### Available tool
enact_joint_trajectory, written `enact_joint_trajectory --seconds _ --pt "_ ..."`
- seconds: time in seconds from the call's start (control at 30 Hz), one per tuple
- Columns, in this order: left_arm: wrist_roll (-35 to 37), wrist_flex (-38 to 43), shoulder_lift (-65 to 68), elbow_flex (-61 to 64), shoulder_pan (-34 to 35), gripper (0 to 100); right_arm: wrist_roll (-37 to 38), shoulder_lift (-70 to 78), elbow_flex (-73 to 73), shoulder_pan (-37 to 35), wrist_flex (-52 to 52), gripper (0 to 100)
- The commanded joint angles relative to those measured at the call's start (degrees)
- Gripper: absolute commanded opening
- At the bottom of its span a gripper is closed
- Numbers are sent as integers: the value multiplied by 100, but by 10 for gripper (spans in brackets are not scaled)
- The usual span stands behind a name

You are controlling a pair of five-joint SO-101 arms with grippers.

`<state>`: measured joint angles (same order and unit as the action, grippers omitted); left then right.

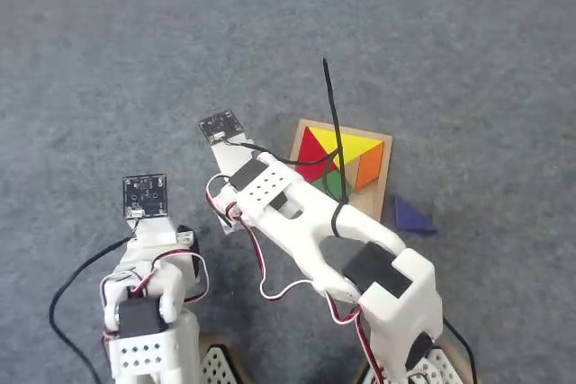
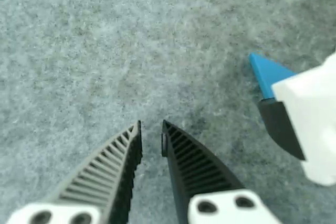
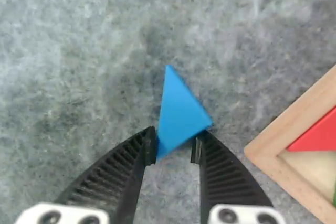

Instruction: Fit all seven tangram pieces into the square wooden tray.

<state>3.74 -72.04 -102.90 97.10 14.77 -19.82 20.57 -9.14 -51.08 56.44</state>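
A blue triangle lies on the grey carpet, and my right gripper is part open around its near corner, one finger on each side. The square wooden tray sits just beside it, its corner close to the right finger. Red, yellow, orange and green pieces lie inside the tray. A purple piece rests on the carpet to the right of the tray. My left gripper hovers over bare carpet, open by a narrow gap and holding nothing. The blue triangle is off to its side.
Grey carpet covers the whole table, with wide room at the left and back. The right arm's white body stretches across the middle towards the tray. A black cable rises over the tray.
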Motion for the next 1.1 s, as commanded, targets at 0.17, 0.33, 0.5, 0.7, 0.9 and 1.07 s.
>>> enact_joint_trajectory --seconds 0.17,0.33,0.5,0.7,0.9,1.07 --pt "53 -26 -105 -66 26 57 -9 -101 325 -75 84 227" --pt "53 -26 -105 -66 26 57 756 -101 334 -75 13 296" --pt "53 -26 -105 -66 26 57 1415 -101 334 -75 -48 296" --pt "53 -26 -105 -66 26 57 2242 -92 299 -66 -233 296" --pt "53 -26 -105 -66 26 57 2382 -92 299 -75 -268 296" --pt "53 -26 -105 -66 26 57 2312 -92 299 -75 -268 260"
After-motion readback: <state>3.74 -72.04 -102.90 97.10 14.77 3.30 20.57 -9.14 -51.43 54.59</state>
